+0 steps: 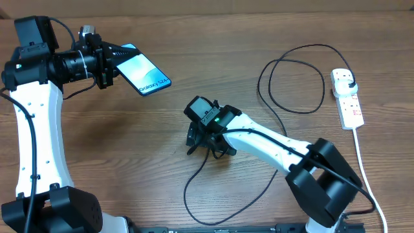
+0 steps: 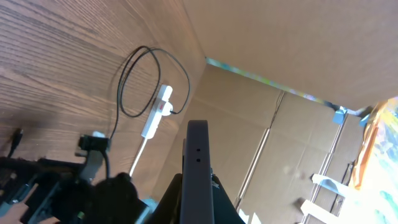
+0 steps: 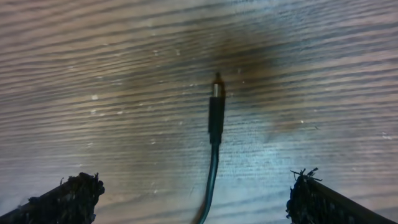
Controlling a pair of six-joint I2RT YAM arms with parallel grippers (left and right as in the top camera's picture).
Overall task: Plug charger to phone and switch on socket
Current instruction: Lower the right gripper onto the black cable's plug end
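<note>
My left gripper point(image 1: 121, 58) is shut on the phone point(image 1: 145, 74) and holds it up at the back left, its lit cyan screen facing up. In the left wrist view the phone point(image 2: 198, 163) shows edge-on between the jaws. My right gripper point(image 1: 196, 140) stands open at mid-table, low over the charger's connector tip point(image 3: 216, 109). That tip lies on the wood between the spread fingertips point(image 3: 69, 198) and touches neither. The charger cable point(image 1: 294, 83) loops back right to its plug head point(image 1: 350, 83) in the socket point(image 1: 348, 98), a white strip with red switches.
The socket's white lead point(image 1: 363, 165) runs toward the front right edge. A slack bend of black cable point(image 1: 194, 194) lies near the front edge. A cardboard wall point(image 2: 280, 56) stands behind the table.
</note>
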